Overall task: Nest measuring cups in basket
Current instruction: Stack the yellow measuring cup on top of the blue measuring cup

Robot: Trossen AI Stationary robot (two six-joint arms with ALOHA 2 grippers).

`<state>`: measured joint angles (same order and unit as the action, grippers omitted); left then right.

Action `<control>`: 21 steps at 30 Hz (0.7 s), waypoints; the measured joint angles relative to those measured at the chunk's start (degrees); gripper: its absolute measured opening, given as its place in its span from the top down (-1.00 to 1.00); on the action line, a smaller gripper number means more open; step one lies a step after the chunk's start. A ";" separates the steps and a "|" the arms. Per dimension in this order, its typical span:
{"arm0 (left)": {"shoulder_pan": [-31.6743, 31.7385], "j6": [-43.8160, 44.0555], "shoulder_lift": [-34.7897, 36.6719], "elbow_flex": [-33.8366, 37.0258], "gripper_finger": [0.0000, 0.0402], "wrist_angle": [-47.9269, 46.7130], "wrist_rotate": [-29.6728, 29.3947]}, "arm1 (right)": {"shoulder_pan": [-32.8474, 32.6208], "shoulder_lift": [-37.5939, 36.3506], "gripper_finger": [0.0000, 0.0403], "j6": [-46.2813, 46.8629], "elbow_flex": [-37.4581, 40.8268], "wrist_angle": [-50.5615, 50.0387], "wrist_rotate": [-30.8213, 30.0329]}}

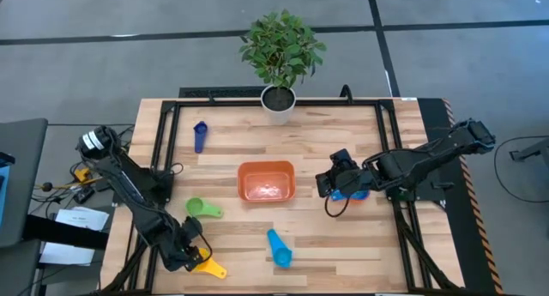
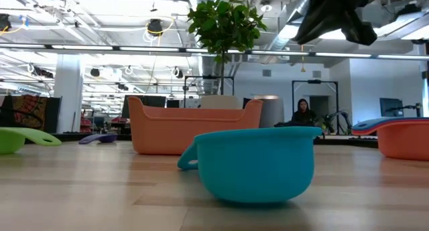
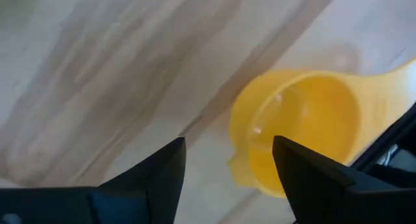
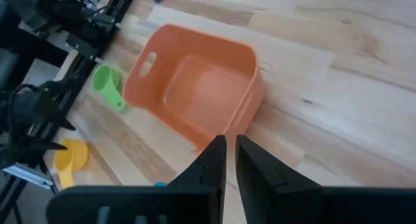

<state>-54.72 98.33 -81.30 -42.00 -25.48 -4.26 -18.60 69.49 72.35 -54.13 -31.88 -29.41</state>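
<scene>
Reaching for the yellow cup (image 3: pixel 305 123), well off the basket's (image 1: pixel 267 181) left-front corner: left gripper (image 3: pixel 227 169) low over it, jaws wide, rim between the fingers, nothing gripped yet. Right gripper (image 4: pixel 229 160) waiting just right of the basket, jaws nearly closed, empty. Next, likely: close on the rim, lift, carry into the basket

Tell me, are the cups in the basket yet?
Not yet. The orange basket looks empty. The left gripper is open right by the yellow cup, not holding it. The right gripper is nearly shut beside the basket. The green cup, light blue cup and dark blue cup sit on the table.
</scene>
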 joint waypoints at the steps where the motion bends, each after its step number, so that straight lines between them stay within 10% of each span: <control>1: 0.00 -0.56 -0.39 0.00 -0.03 0.69 0.01 | 0.16 0.00 0.71 -0.58 0.00 0.17 0.39; 14: 2.99 -10.35 -1.36 0.00 0.93 1.53 0.11 | -0.10 0.00 0.71 -0.87 0.00 2.47 0.90; 21: 8.35 -22.18 -1.35 -1.78 0.97 2.47 4.13 | -0.94 0.00 0.71 -0.85 0.00 2.89 0.98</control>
<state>-46.37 76.14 -82.65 -43.78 -23.01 -0.14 -19.54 69.49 71.50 -54.13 -28.99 -28.42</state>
